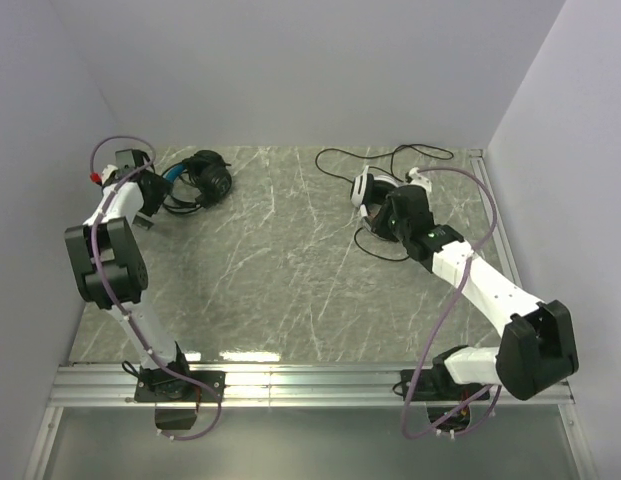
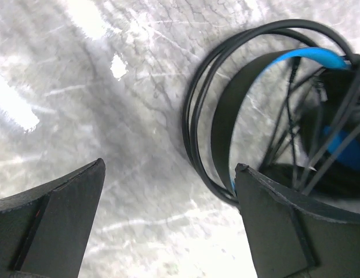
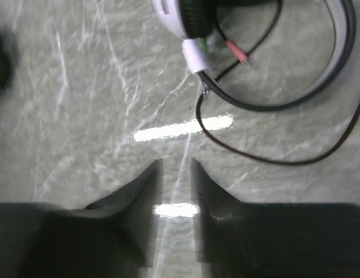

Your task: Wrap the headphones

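Your grey-green marbled tabletop sits between plain white walls. Far left, the black blue-banded headset lies headband leftward, at your wide-open, empty left gripper. Far right, the white headset lies just ahead of your narrowly parted, empty right gripper.

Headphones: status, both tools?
Left tool wide open, empty, beside black headset with blue headband, cable coiled. Right tool slightly open, empty, near white headset with black pads; its thin black cable lies loose. Nothing blocking either tool.
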`<state>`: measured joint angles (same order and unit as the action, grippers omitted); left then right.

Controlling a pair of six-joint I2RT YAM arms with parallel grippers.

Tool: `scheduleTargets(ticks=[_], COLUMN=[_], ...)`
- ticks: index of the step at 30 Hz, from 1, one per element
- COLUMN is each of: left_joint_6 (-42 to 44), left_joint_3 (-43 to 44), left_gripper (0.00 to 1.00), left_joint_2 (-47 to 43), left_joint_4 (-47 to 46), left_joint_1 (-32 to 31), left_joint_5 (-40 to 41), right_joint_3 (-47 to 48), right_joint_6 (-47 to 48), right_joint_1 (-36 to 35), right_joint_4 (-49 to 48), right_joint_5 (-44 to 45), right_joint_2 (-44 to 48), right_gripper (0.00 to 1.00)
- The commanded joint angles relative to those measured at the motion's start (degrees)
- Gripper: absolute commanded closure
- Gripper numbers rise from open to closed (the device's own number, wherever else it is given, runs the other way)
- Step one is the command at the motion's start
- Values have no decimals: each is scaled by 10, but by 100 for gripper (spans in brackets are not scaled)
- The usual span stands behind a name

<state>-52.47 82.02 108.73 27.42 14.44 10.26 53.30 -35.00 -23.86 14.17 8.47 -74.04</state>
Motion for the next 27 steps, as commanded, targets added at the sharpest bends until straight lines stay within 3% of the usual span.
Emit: scheduleTargets(ticks=[1,3,4,6,9,13,21,27], left_joint_6=[-38,-43,-47,-55,-61,-63,-12,14], left_joint_3=[-12,-2,4,15,-14,-84,-99,-170], left_gripper=[1,1,1,1,1,1,1,1], left_joint_2=[-35,-34,-33,-35,-73,-181,-268,-353], left_joint_4=[-5,29,42,72,63,2,1,-82], left_joint_1=[-1,-1,-1,0,-3,-40,-210,-267], left_joint_5=[6,19,26,41,30,22,71,43], right_joint_3=[8,0,1,22,67,113,126,165], right_joint_6=[-60,-74,-88,-98,-154,-218,-264,-265], right_joint_1=[28,35,42,46,57,82,108,120], right_joint_4=[1,-6,-6,18,92,169,169,177], right_joint_5=[15,12,16,27,83,84,91,96], right_joint_2=[-1,-1,-4,-20,-52,-114,-181,-247], right_gripper=[31,23,13,12,16,17,26,30])
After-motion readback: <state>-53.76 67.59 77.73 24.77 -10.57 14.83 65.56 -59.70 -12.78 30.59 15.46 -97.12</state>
